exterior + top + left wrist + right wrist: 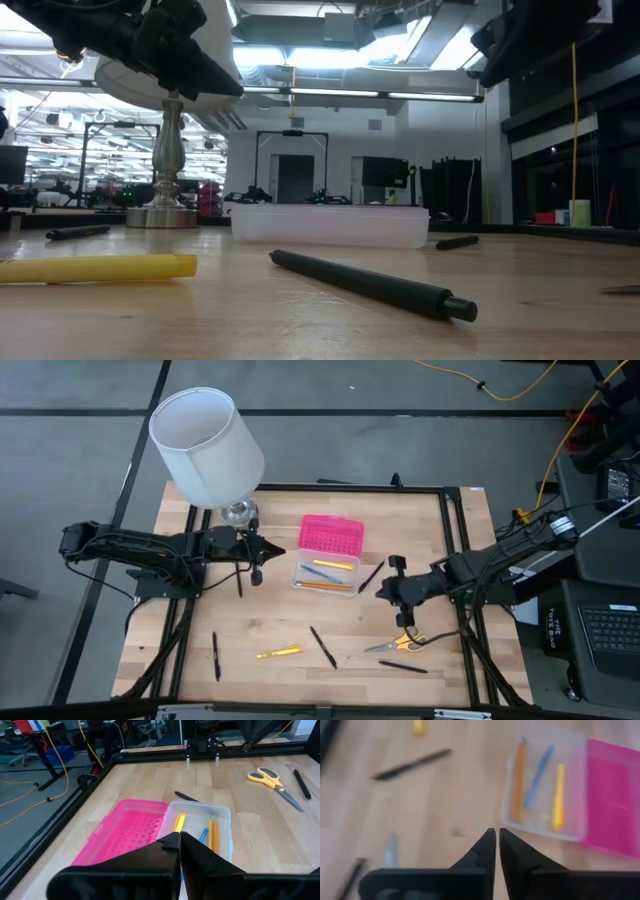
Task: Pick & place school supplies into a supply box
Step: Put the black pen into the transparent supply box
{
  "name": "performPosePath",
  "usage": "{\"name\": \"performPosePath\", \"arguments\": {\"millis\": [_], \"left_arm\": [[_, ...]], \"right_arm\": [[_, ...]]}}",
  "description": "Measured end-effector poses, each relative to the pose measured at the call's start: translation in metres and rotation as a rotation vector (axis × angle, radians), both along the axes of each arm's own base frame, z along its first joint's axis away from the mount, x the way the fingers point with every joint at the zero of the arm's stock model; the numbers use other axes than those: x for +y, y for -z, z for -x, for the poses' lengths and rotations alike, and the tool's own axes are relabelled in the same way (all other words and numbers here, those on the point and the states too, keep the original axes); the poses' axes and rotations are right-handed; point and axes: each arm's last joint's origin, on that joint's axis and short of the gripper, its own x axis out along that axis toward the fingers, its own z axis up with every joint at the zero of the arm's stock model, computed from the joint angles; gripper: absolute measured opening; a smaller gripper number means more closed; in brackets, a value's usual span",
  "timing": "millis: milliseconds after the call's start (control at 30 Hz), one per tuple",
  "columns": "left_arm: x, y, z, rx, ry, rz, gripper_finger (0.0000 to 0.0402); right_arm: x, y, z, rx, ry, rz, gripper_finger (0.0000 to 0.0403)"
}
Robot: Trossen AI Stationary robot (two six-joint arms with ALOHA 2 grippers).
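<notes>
The supply box lies open at mid-table: pink lid (332,535) flat on the far side, clear base (325,574) holding orange, blue and yellow pens (209,832). Loose on the wood lie yellow-handled scissors (400,644), a yellow pen (278,653) and black pens (322,646) (216,656) (403,667); another black pen (371,576) rests beside the base's right end. My left gripper (278,551) (179,836) hovers shut, left of the box. My right gripper (382,590) (497,832) hangs shut above the table right of the box, tilted down, with nothing between its fingers.
A lamp with a white shade (207,445) and a metal foot (165,213) stands at the far left, behind my left arm. A black frame (455,520) edges the table. Bare wood lies between the box and the pens near the front edge.
</notes>
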Motion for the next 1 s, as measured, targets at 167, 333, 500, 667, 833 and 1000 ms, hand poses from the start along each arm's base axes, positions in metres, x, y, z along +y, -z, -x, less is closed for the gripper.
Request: {"name": "performPosePath", "arguments": {"millis": [167,333,500,667,833,1000], "left_arm": [[0.0,0.0,0.0,0.0,0.0,0.0,0.0002],[0.0,0.0,0.0,0.0,0.0,0.0,0.0001],[0.0,0.0,0.0,0.001,0.0,0.0,0.0003],[0.0,0.0,0.0,0.004,0.0,0.0,0.0004],[0.0,0.0,0.0,0.004,0.0,0.0,0.0005],[0.0,0.0,0.0,0.004,0.0,0.0,0.0004]], "right_arm": [[-0.009,0.001,-0.001,0.015,0.032,0.041,0.005],[-0.017,0.005,0.002,0.087,0.026,0.071,0.0052],[-0.034,0.013,0.001,0.201,0.004,0.081,0.0053],[-0.052,0.023,-0.009,0.272,-0.058,0.084,0.0053],[-0.071,0.041,-0.021,0.363,-0.075,0.086,0.0053],[-0.084,0.051,-0.027,0.404,-0.1,0.119,0.0053]]}}
